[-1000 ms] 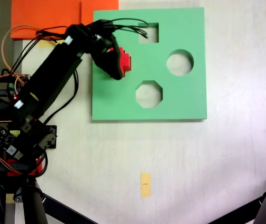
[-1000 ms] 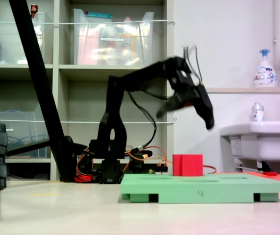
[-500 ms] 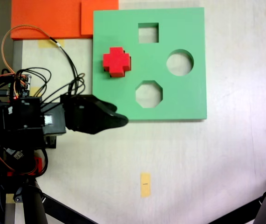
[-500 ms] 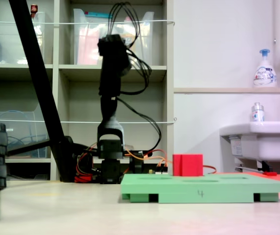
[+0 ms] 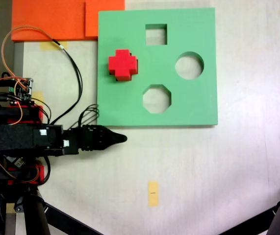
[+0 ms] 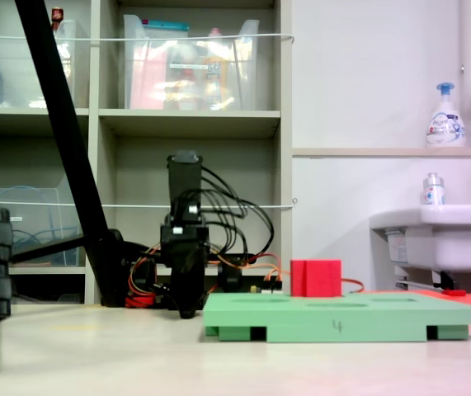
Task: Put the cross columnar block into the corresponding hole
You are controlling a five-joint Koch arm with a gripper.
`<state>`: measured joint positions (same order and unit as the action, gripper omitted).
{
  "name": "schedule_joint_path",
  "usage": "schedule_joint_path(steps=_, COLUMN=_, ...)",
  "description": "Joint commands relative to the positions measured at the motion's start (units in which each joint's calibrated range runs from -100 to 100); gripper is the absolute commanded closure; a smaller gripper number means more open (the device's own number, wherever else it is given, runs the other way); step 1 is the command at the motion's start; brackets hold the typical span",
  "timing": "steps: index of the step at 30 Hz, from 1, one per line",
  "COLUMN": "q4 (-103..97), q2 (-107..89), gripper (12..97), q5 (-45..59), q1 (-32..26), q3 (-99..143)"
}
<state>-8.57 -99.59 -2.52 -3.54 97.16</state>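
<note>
Cross columnar block (image 5: 122,65) stands proud on the green board (image 5: 198,103), up and slightly right of the claw (image 5: 119,138) in the top-down fixed view, well apart from it. Claw rests low on the bench (image 5: 203,166) just off the board's near edge, gripping nothing; open or closed, cannot tell (jaws overlap into one dark tip). Block looks seated but not flush, judging by the side fixed view (image 6: 316,278). To finish well: press straight down on its top, no sideways shove. The corresponding hole is hidden under the block, so depth of seating is unclear.
</note>
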Motion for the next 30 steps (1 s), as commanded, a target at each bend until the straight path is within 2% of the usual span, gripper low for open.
schedule_joint_path(steps=1, q4=-0.73, q2=-0.41, gripper=59.2, q5=0.15, q1=-0.49, q3=2.84)
schedule_joint_path(steps=6, q4=-0.73, q2=-0.41, gripper=59.1, q5=2.44, q1=-0.39, q3=2.84)
schedule_joint_path(steps=9, q4=6.88, q2=-0.41, gripper=59.1, q5=4.3, q1=0.2, q3=2.84)
schedule_joint_path(steps=13, q4=8.33, q2=-0.41, gripper=60.3, q5=4.3, q1=2.05, q3=2.84)
schedule_joint_path(steps=30, q4=8.13, q2=-0.41, gripper=60.3, q5=4.3, q1=1.76, q3=2.84)
